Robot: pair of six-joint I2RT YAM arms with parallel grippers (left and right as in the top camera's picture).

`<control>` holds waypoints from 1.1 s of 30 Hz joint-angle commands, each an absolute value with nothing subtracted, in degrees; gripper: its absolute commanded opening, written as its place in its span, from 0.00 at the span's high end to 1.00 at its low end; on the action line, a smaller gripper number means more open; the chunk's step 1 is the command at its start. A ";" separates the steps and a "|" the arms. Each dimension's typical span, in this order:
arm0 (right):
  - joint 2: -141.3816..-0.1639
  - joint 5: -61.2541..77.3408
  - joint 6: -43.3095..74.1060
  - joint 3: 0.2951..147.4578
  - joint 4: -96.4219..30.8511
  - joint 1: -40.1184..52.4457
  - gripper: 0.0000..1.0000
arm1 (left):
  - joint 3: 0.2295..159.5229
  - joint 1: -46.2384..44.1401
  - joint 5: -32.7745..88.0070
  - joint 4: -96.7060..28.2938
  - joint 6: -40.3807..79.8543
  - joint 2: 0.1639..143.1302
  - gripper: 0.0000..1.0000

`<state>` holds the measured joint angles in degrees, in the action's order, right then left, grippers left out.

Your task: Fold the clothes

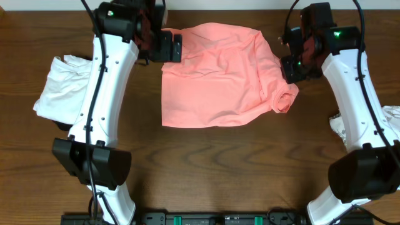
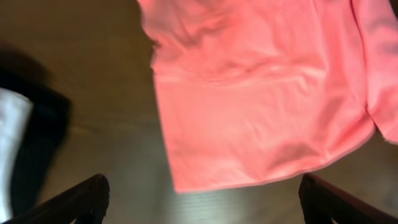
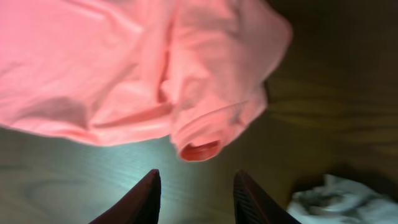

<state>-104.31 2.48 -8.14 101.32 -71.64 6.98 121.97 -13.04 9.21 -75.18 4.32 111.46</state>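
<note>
The salmon-pink garment lies spread on the wooden table, a sleeve cuff rolled at its right edge. It also shows in the left wrist view and the right wrist view. My left gripper is open and empty at the garment's upper left corner; its fingertips hover above bare table beside the hem. My right gripper is partly closed and empty at the garment's right edge; its fingers sit just short of the cuff opening.
A plain white folded garment lies at the left, partly under the left arm. A white cloth with grey print lies at the right edge, also in the right wrist view. Bare wood runs along the front.
</note>
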 commanded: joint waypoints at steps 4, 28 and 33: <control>-105.03 7.09 -8.16 101.43 -72.60 7.46 0.62 | 111.15 -15.14 16.58 -77.95 5.21 111.66 0.02; -105.03 6.90 -8.23 101.43 -74.17 7.79 0.59 | 73.89 -15.40 17.21 -52.29 7.97 111.66 0.02; -105.03 6.90 -8.21 101.43 -74.35 7.79 0.59 | 72.53 -15.40 16.03 -48.03 8.03 111.68 0.02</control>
<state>-104.86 6.48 -8.16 101.30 -74.13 7.09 73.32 -15.59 16.56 -48.64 7.90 111.44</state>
